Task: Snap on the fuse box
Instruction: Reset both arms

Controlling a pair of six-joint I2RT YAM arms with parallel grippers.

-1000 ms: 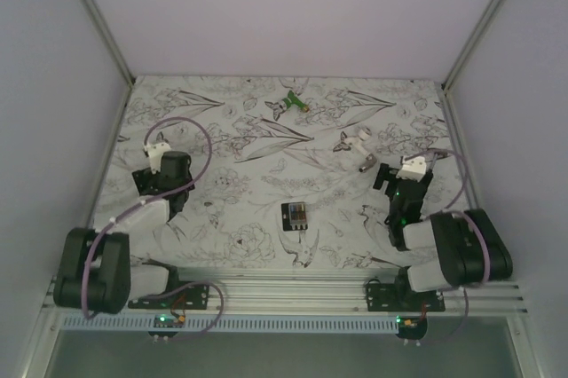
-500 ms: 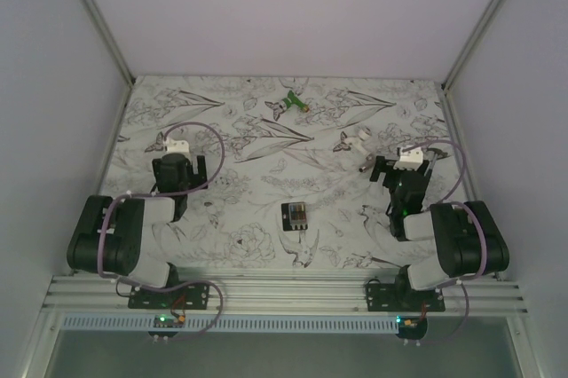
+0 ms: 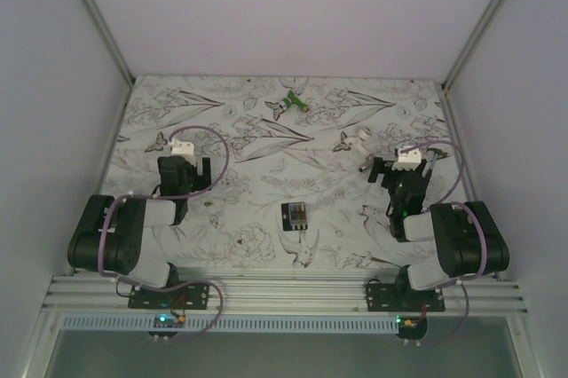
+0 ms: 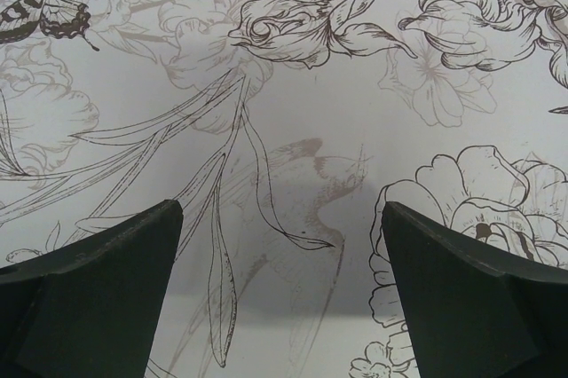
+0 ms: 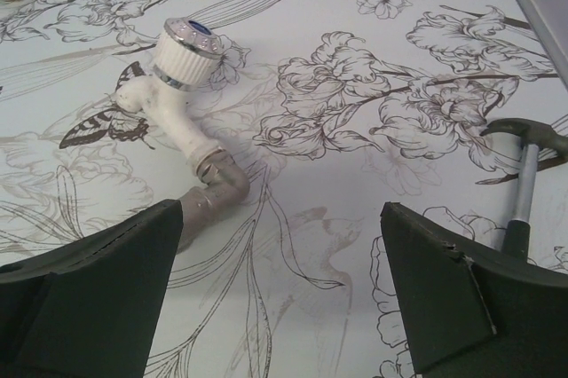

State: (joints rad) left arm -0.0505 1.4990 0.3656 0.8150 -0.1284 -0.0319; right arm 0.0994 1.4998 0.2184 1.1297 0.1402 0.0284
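From above, the fuse box [image 3: 295, 216] is easy to spot: a small black rectangle lying flat on the flower-printed table [image 3: 231, 129], roughly midway between the two arms and nearer their bases than the far edge. Tiny coloured specks show on its face, too small to make out further. Neither wrist camera catches it.

The left gripper [image 4: 280, 209] looks down on bare printed cloth only, its two dark fingers [image 4: 106, 280] spread as wide as they go with nothing between them. The right gripper [image 5: 280, 205] is just as wide and also empty. Its camera picks up a white tap [image 5: 182, 107] with a metal spout lying just ahead of the left-hand finger, and a hammer [image 5: 524, 192] off to the right, which I can also find from overhead. The overhead view shows a green-and-white object [image 3: 288, 103] near the far edge, well apart from both grippers and the box
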